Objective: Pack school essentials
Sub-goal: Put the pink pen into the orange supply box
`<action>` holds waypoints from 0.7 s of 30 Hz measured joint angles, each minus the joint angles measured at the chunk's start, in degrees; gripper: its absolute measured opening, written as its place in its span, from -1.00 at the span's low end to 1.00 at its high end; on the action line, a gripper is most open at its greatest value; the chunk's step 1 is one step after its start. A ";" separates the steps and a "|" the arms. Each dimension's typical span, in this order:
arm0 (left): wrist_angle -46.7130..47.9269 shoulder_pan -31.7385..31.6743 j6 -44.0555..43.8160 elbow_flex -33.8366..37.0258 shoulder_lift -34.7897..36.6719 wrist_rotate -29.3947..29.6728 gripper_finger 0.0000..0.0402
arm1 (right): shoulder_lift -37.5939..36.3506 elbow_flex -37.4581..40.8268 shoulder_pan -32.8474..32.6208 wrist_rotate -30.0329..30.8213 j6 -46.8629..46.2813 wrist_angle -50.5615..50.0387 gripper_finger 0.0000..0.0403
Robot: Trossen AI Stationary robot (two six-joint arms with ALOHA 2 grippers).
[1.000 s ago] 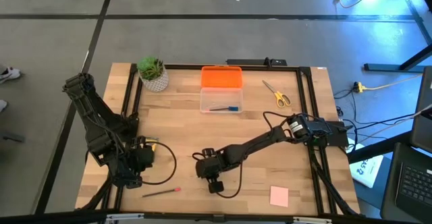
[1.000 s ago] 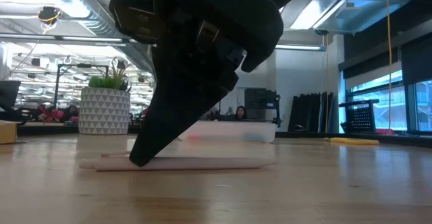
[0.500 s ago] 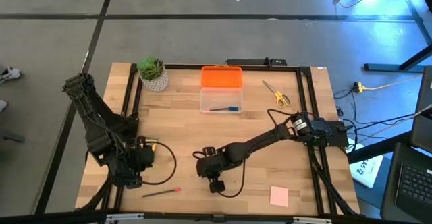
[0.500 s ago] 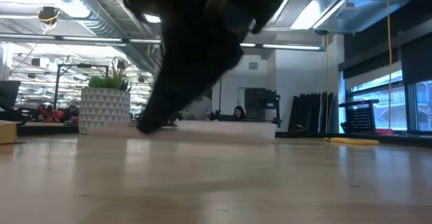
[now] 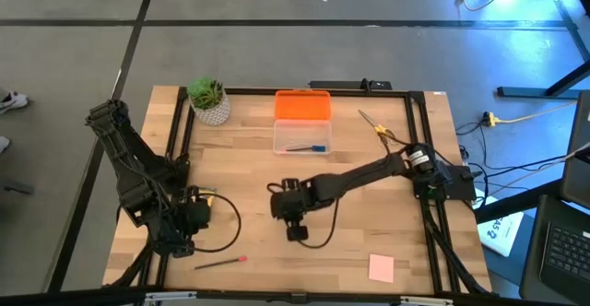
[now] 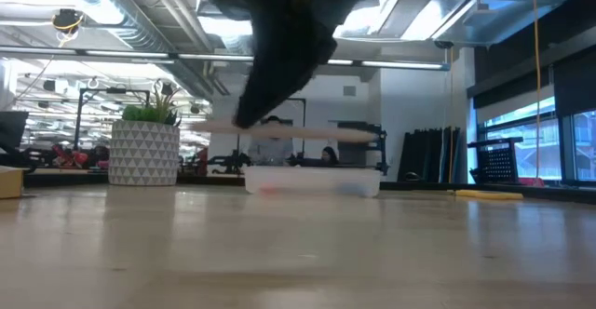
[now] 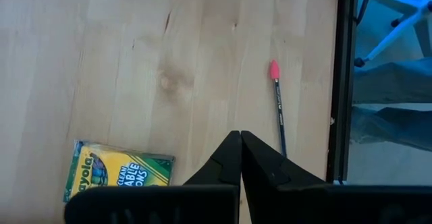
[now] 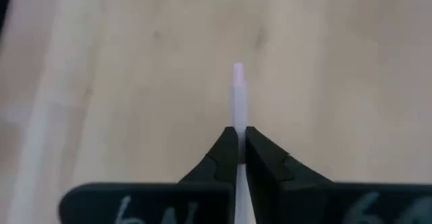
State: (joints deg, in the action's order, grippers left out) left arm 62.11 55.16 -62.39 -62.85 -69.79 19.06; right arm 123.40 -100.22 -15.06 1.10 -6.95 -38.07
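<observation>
Lifting off the table at centre frame, the right gripper now carries the pale thin stick pinched between closed fingers, clear of the wood and ready for the clear case above.

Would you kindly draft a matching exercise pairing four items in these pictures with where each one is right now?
Items:
1. pale thin stick
2. red-tipped pencil
3. square pink note pad
4. yellow-handled scissors

Places:
A. flat on the wood near the table's front right corner
B. flat on the wood near the table's front left edge
C. pinched in the right tool, lifted off the table
D. on the table right of the clear case with orange lid

Pairs: 1-C, 2-B, 3-A, 4-D
</observation>
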 joint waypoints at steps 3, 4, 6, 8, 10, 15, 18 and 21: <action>-0.01 0.00 0.00 0.00 -0.01 0.01 -1.00 | -1.23 0.00 2.11 0.70 2.54 -3.56 -0.90; -0.04 0.02 0.00 0.00 0.00 0.01 -1.00 | -1.65 0.00 2.85 0.82 3.22 -4.15 -0.91; -0.01 0.00 0.00 0.00 -0.01 0.04 -1.00 | -2.59 0.00 4.42 0.90 4.67 -6.09 -0.92; -0.05 0.00 0.00 0.00 -0.01 0.27 -1.00 | -3.53 -0.01 6.02 1.16 6.07 -7.34 -0.92; -0.09 0.00 -0.02 0.00 0.00 0.66 -1.00 | -4.12 -0.02 7.56 2.07 7.42 -8.17 -0.91; -0.07 0.00 -0.09 0.00 0.01 1.35 -1.00 | -5.33 -0.02 11.75 2.51 10.87 -9.24 -0.91; -0.05 -0.02 -0.24 0.00 0.01 1.40 -1.00 | -5.74 -0.04 14.40 2.54 13.34 -9.67 -0.92; -0.05 -0.11 -0.24 0.00 0.00 1.86 -1.00 | -6.06 -0.02 16.95 4.72 15.01 -9.47 -0.91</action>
State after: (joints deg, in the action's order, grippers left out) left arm 62.06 55.04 -62.63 -62.85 -69.79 20.91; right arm 117.34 -100.25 1.89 5.82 8.06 -47.54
